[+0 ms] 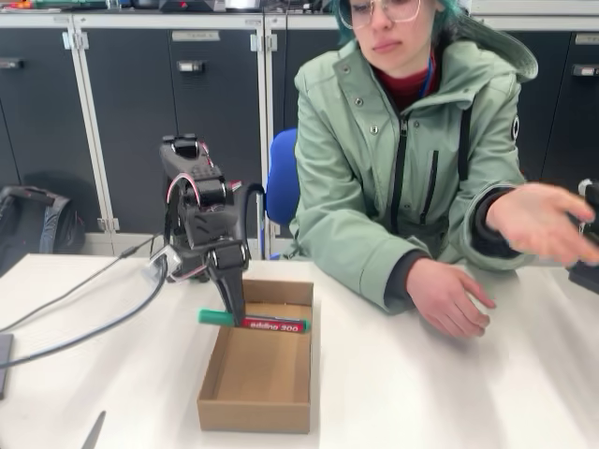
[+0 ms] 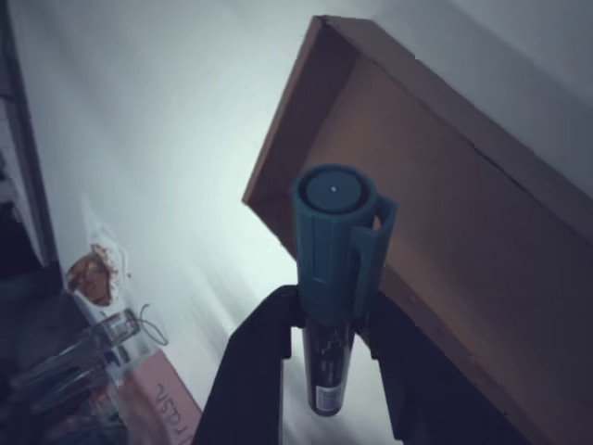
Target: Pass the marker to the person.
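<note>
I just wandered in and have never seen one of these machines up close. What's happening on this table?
A small black robot arm's gripper is shut on a green-capped marker, holding it level above an open cardboard box on the white table. In the wrist view the marker sits clamped between the fingers, cap toward the camera. Across the table sits a person, one hand resting on the tabletop and the other hand raised, palm open. The marker is not yet near that hand.

The arm point(image 1: 201, 210) is black and blocky, with a pink-edged loop at one joint, a silver bracket low on its side and dark cables trailing off. Its gripper point(image 2: 329, 357) has two black, rounded fingers.
</note>
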